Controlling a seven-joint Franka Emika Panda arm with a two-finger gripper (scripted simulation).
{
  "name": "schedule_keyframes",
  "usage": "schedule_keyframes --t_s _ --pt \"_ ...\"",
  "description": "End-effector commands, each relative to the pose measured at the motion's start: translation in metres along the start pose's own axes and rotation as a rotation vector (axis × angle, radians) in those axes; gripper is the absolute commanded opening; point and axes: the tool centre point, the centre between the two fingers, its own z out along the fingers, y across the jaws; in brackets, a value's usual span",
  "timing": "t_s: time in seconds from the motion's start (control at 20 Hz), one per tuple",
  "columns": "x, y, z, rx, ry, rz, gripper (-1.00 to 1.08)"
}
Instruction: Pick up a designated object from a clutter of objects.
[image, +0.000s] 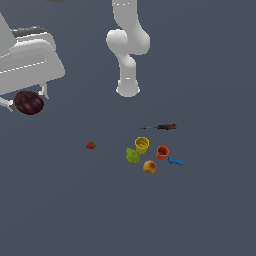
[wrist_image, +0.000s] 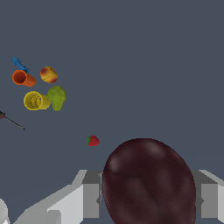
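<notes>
The dark maroon plum (image: 29, 102) is held between my gripper's fingers at the exterior view's upper left, lifted well above the floor. In the wrist view the plum (wrist_image: 149, 183) fills the space between the two grey fingers (wrist_image: 91, 200). My gripper (image: 26, 104) is shut on it. The clutter lies far below: a red strawberry (image: 90, 145), a yellow cup (image: 142, 145), a green fruit (image: 132, 156), an orange cup (image: 162, 152), an orange-yellow peach (image: 149, 167), a blue piece (image: 175, 161) and a red-handled screwdriver (image: 161, 127).
The arm's white base (image: 128, 89) stands behind the clutter in the exterior view. In the wrist view the strawberry (wrist_image: 92, 141) lies apart from the cups (wrist_image: 35, 100), green fruit (wrist_image: 57, 97) and peach (wrist_image: 48, 74). The floor is plain dark grey.
</notes>
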Motion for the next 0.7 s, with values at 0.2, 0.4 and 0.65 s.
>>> schedule_keyframes --t_s 0.2,0.4,0.65 --pt "0.003 0.006 -0.03 0.0 -0.001 0.001 -1.0" --pt "0.005 0.009 -0.039 0.0 -0.001 0.001 -1.0" --pt "0.006 0.01 -0.044 0.0 -0.001 0.001 -1.0"
